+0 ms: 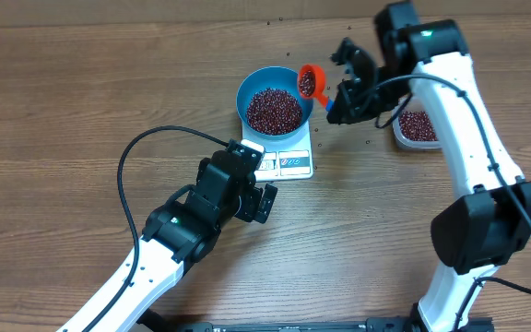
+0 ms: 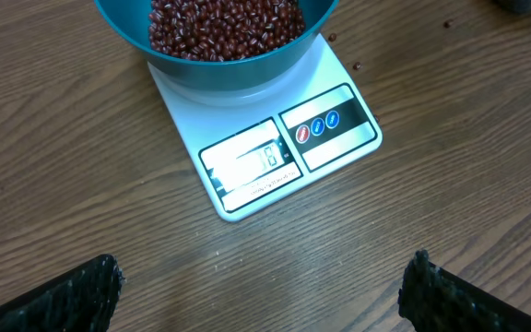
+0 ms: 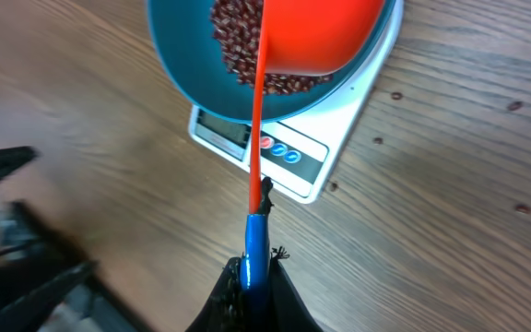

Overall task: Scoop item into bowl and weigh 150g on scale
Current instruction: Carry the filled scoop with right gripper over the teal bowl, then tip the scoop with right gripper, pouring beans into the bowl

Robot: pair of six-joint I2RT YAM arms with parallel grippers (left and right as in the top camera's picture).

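Mia: What do we see from up top?
Ben: A round blue plastic bowl (image 1: 244, 90) sits on a flat white kitchen scale (image 1: 293, 166). In it is a heap of small dark red beans (image 1: 275, 111). The right gripper (image 1: 337, 103) is squeezed tight on the handle of a red plastic scoop (image 1: 309, 81). The scoop is tipped over the bowl's edge with beans inside. A clear plastic tub (image 1: 418, 129) with more beans sits nearby on the wooden table (image 1: 63, 92).
Mia: And the left gripper (image 1: 256, 180)?
Ben: It hangs just beside the scale, fingers wide apart, holding nothing.
Mia: What does the left wrist show?
Ben: The scale's screen (image 2: 252, 164) and three round buttons (image 2: 317, 127), one red and two blue. One number shows, maybe a zero, but it is too bright to be sure. The print under it is too tiny to read. I see no brand name.
Mia: And the right wrist?
Ben: The scoop (image 3: 316, 37) hangs right over the beans in the bowl.
Mia: How do you pour well?
Ben: I'd tip slowly, a few beans at a time, and keep the scoop's mouth inside the rim. I'd watch the screen too. Some loose beans (image 3: 396, 95) lie spilled on the table.
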